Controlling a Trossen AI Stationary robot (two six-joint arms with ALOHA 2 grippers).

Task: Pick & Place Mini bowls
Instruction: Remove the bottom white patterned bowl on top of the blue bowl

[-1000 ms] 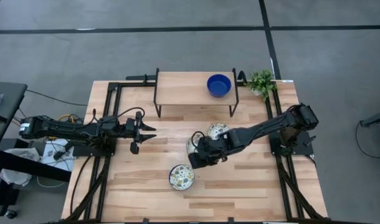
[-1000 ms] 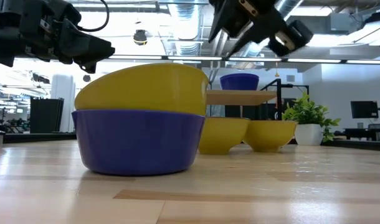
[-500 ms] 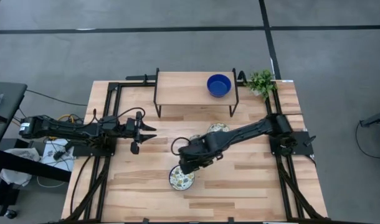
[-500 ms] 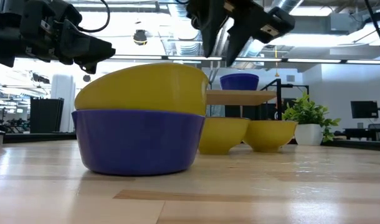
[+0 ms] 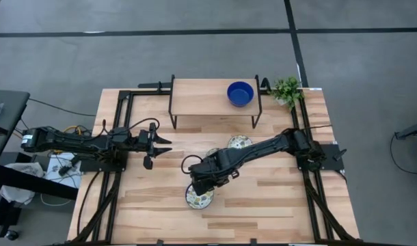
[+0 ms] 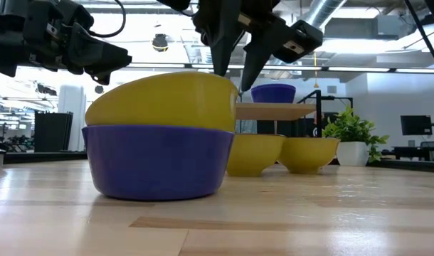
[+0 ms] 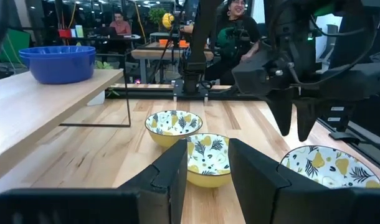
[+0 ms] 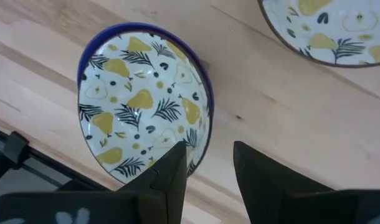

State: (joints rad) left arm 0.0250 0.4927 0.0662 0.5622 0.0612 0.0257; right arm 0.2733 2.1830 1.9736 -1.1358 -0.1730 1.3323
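High view: right hand (image 5: 198,186) is hovering part-open, holding nothing, over the patterned bowl nested in a blue bowl (image 5: 199,196) on the near desk (image 5: 277,198). Left hand (image 5: 160,144) is waiting open, empty. Another blue bowl (image 5: 240,93) is sitting on the far shelf (image 5: 202,99).

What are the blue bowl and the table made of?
The blue bowl looks like glazed ceramic, maybe hard plastic: its side is smooth and evenly coloured with a soft sheen. The table looks like wood, built from long pale planks with visible grain and seams, sealed to a light shine.
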